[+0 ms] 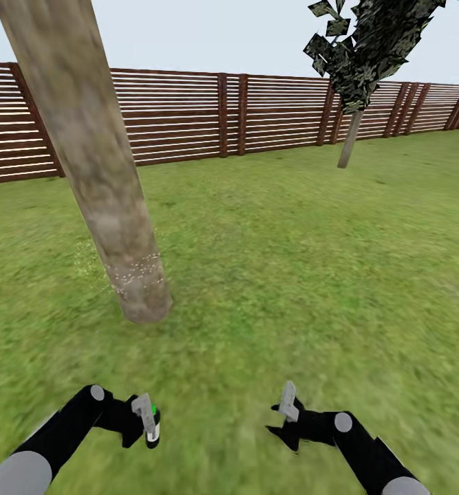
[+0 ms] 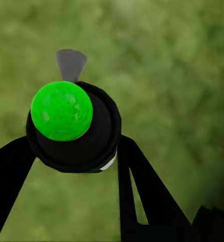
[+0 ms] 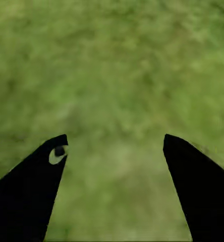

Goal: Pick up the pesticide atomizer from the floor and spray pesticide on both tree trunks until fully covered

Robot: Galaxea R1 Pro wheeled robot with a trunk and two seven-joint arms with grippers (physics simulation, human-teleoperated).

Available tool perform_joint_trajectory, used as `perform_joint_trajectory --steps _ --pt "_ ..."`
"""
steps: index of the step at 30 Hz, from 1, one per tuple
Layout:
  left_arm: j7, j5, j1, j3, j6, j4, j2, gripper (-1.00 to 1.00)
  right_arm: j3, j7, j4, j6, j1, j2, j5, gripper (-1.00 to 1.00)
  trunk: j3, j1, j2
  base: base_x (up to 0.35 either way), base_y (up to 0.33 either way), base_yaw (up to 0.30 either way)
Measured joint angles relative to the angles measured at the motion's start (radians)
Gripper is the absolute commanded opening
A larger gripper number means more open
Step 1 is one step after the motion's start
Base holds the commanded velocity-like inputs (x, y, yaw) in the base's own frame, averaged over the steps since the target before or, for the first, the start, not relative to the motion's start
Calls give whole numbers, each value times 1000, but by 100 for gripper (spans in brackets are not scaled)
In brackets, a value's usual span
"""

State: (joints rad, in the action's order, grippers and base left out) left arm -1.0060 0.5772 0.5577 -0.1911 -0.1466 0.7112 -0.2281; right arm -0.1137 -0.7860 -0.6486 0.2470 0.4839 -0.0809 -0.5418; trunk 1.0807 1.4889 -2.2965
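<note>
A thick beige-grey tree trunk [image 1: 95,165] leans up from the grass at the left, with white pesticide specks [image 1: 138,269] scattered near its base and on the grass beside it. A second tree [image 1: 362,62] with a thin trunk and dark leafy crown stands far right by the fence. My left gripper [image 1: 148,423] is shut on the pesticide atomizer [image 2: 74,126], a black bottle with a bright green top and grey nozzle. It hangs low over the grass, short of the near trunk. My right gripper [image 1: 289,419] is open and empty above the grass [image 3: 117,91].
A brown horizontal-slat fence [image 1: 188,113] runs across the back of the lawn. Open grass [image 1: 291,261] stretches between the two trees and in front of me.
</note>
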Motion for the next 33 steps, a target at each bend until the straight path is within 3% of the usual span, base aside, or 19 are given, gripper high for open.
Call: perform_joint_trajectory --steps 4,9,11,16,23,33 --pt "-10 21 0 -9 -1 1 40 -100 -3 -72 -46 -59 27 21 -4 -100 0 0 0 0 0 0" --pt "-12 100 2 -10 -1 0 124 -100 -8 -140 -77 -71 34 83 -4 -100 0 0 0 0 0 0" --pt "-12 109 2 -10 -1 1 139 -100 -9 -147 -77 -70 34 96 -4 -100 0 0 0 0 0 0" --pt "-8 113 2 -9 -3 11 169 -100 -83 -149 -79 -71 34 120 -3 -100 0 0 0 0 0 0" --pt "-3 113 2 -10 -3 13 222 -100 -87 -149 -79 -70 34 125 -3 -100 0 0 0 0 0 0" --pt "4 142 -2 -10 -4 1 253 -100 -87 -149 -108 -72 34 128 -1 -100 0 0 0 0 0 0"
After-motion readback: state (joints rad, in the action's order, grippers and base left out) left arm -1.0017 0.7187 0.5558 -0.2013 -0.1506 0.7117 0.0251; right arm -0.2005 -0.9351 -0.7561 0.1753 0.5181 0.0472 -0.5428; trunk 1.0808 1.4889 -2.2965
